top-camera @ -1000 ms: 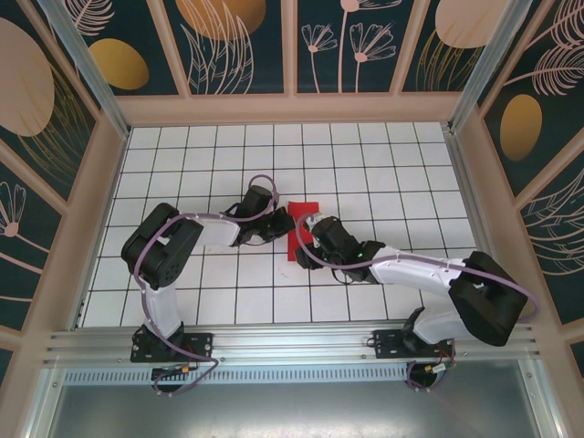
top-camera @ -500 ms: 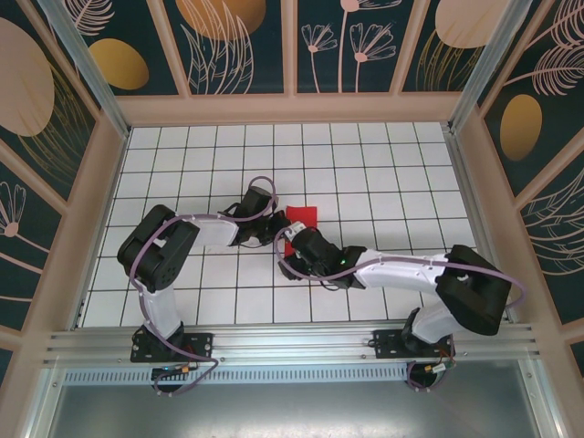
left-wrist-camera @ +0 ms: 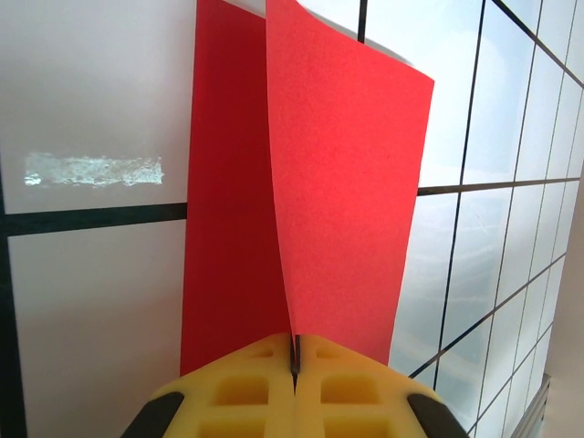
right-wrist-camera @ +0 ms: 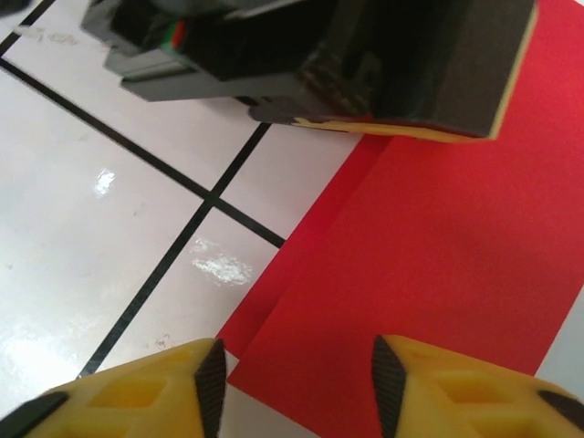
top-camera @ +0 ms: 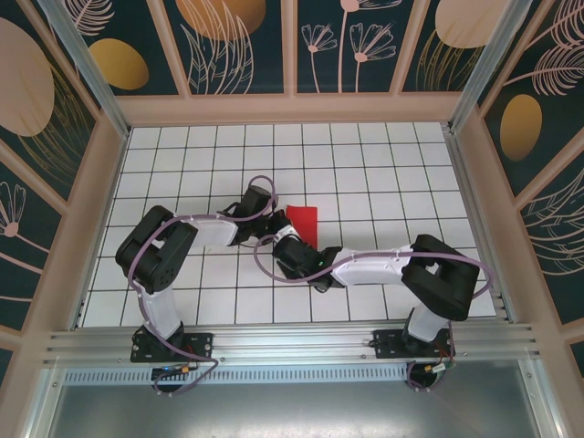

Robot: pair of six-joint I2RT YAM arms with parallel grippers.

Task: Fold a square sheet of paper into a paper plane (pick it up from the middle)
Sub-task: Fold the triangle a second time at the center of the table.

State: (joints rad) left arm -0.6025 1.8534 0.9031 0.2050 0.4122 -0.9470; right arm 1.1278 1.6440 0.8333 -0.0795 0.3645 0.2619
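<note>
paper (top-camera: pixel 304 222) on table (top-camera: pixel 383 164), right of left end effector (left-wrist-camera: pixel 295 351)

Left arm (top-camera: pixel 157 274) and right arm (top-camera: pixel 374 266): white links, black joint housings. Lilac cables (top-camera: pixel 263 178) loop alongside each. Yellow pincer fingers (right-wrist-camera: pixel 137 391), hollow-ribbed moulding, black inner edges.

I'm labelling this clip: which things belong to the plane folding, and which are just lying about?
Job: red paper sheet, partly folded; left gripper, jaws shut on it; right gripper, jaws open over it.
Lying about: white grid table; patterned walls.
</note>
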